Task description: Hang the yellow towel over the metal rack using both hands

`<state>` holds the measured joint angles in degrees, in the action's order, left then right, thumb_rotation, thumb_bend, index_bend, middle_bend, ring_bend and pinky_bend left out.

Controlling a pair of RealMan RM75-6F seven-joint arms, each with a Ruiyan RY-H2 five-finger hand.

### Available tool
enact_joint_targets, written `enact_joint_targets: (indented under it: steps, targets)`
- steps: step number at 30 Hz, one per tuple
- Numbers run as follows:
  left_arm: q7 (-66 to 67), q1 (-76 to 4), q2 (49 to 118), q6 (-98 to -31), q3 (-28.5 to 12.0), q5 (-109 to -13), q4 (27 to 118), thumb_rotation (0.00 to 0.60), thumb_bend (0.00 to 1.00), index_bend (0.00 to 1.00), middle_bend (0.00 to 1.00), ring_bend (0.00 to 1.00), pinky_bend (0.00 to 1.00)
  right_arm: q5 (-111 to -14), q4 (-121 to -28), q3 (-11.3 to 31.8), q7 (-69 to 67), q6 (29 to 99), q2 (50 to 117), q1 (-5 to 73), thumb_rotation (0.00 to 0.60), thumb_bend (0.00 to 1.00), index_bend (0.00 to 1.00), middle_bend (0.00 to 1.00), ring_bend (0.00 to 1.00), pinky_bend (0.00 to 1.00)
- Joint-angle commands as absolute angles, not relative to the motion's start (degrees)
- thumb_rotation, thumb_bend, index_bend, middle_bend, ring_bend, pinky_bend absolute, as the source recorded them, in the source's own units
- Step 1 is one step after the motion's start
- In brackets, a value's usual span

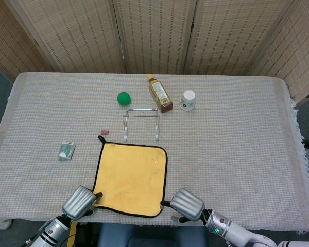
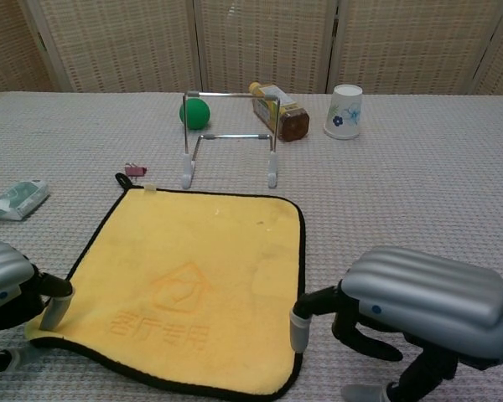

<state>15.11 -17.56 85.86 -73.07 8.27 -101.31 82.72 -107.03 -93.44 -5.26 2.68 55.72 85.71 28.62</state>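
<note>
Yellow towel [image 2: 193,285] is lying flat on the surface [image 1: 237,139], just in front of the metal rack [image 2: 230,138]. The left robot hand [image 2: 4,289] is pinching the towel's near left corner, lifting it slightly. The right robot hand [image 2: 402,314] is still moving in at the near right corner, one fingertip touching the hem, fingers apart and holding nothing. Gripping both near corners would probably keep the cloth spread for draping.
</note>
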Motion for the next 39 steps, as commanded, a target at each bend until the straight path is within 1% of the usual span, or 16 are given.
enact_joint_targets:
  steps: [1, 12, 22, 28, 33, 39]
  targets:
    - [15.0, -17.55, 85.93, -73.21, 8.32, -101.4, 82.64, 0.6, 0.38, 0.65, 1.0, 0.84, 0.89, -105.73, -93.08, -4.79, 3.81, 54.01, 87.14, 29.92, 0.6, 0.26, 0.38, 0.87, 0.97, 1.0]
    - [14.21, -17.16, 86.4, -74.14, 8.45, -101.49, 81.92, 0.6, 0.38, 0.65, 1.0, 0.84, 0.89, -101.31, -91.51, -3.67, 6.84, 50.57, 90.88, 32.49, 0.6, 0.3, 0.39, 0.87, 0.97, 1.0]
    - [13.91, -17.0, 86.52, -74.73, 8.58, -101.81, 81.59, 0.6, 0.38, 0.65, 1.0, 0.84, 0.89, -98.86, -90.69, -3.63, 8.83, 48.85, 93.13, 34.36, 0.6, 0.31, 0.39, 0.87, 0.97, 1.0]
    - [13.64, -16.83, 86.51, -75.03, 8.72, -101.88, 81.41, 0.6, 0.38, 0.65, 1.0, 0.84, 0.89, -97.51, -89.55, -3.56, 9.0, 48.68, 94.45, 35.05, 0.6, 0.36, 0.42, 0.87, 0.97, 1.0]
    - [13.6, -16.71, 86.32, -75.34, 8.84, -102.07, 81.41, 0.6, 0.38, 0.65, 1.0, 0.84, 0.89, -97.4, -88.09, -3.56, 8.65, 49.77, 95.89, 35.38, 0.6, 0.43, 0.47, 0.87, 0.97, 1.0]
    - [13.53, -16.59, 85.96, -75.88, 8.78, -102.24, 81.59, 0.6, 0.38, 0.65, 1.0, 0.84, 0.89, -97.47, -86.85, -3.59, 7.74, 51.25, 97.12, 35.69, 0.6, 0.49, 0.5, 0.88, 0.97, 1.0]
